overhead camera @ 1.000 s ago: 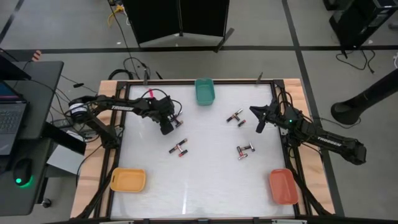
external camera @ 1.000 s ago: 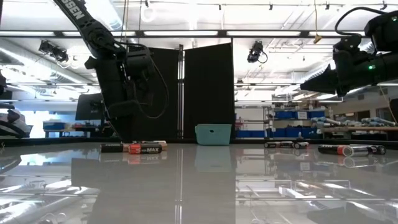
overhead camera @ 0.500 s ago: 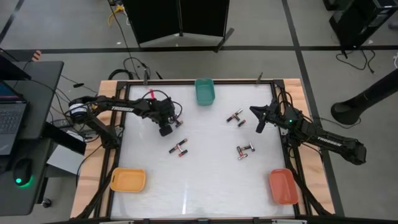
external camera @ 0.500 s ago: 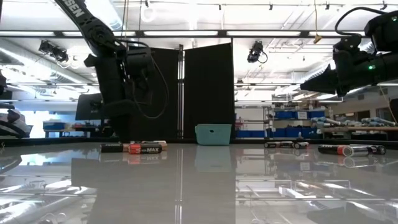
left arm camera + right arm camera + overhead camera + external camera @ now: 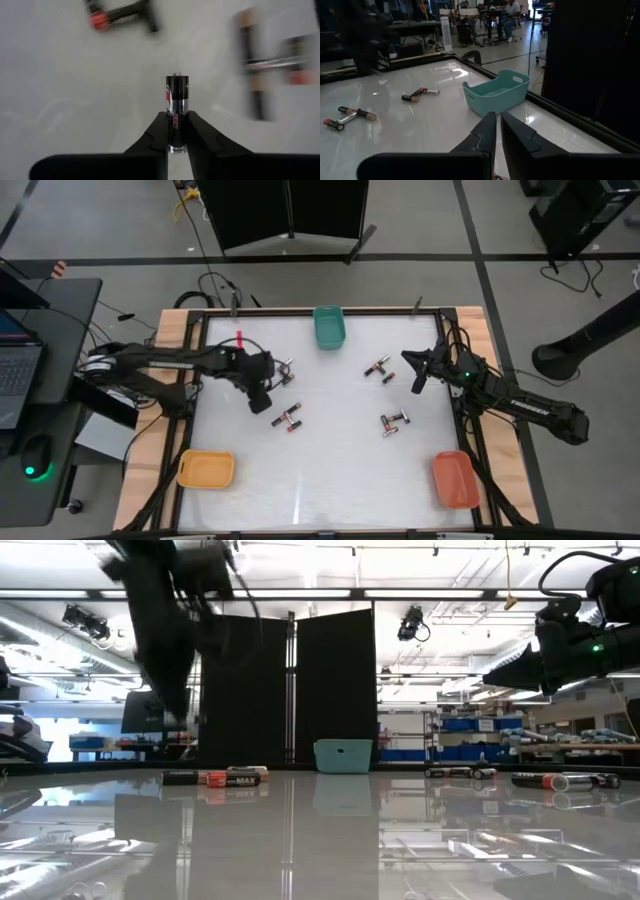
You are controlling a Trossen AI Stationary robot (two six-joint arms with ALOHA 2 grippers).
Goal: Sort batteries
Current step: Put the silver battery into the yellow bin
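Observation:
My left gripper (image 5: 258,402) hangs above the table's left middle, shut on a black and silver battery (image 5: 177,100). Loose batteries lie flat on the white table in small groups: one just right of that gripper (image 5: 288,418), one toward the far edge (image 5: 285,372), two on the right half (image 5: 378,368) (image 5: 394,421). In the low view the left arm (image 5: 165,620) is a blur at the upper left. My right gripper (image 5: 415,375) waits, shut and holding nothing, raised over the table's right side (image 5: 498,125). My left gripper pinches the battery's rear half (image 5: 177,137) between its two fingers. The battery lies along the fingers, and its free end (image 5: 177,77) sticks out past the fingertips. The fingers point steeply down from above. The battery is lifted clear of the table.
A teal tray (image 5: 329,326) stands at the far edge's middle, a yellow tray (image 5: 206,469) at the near left corner, an orange-red tray (image 5: 455,479) at the near right corner. A dark frame rims the table.
My left gripper has risen from the table near the far-left batteries and gone toward the near edge and slightly left; the move blurs it in the low view. The batteries on the table have kept their places.

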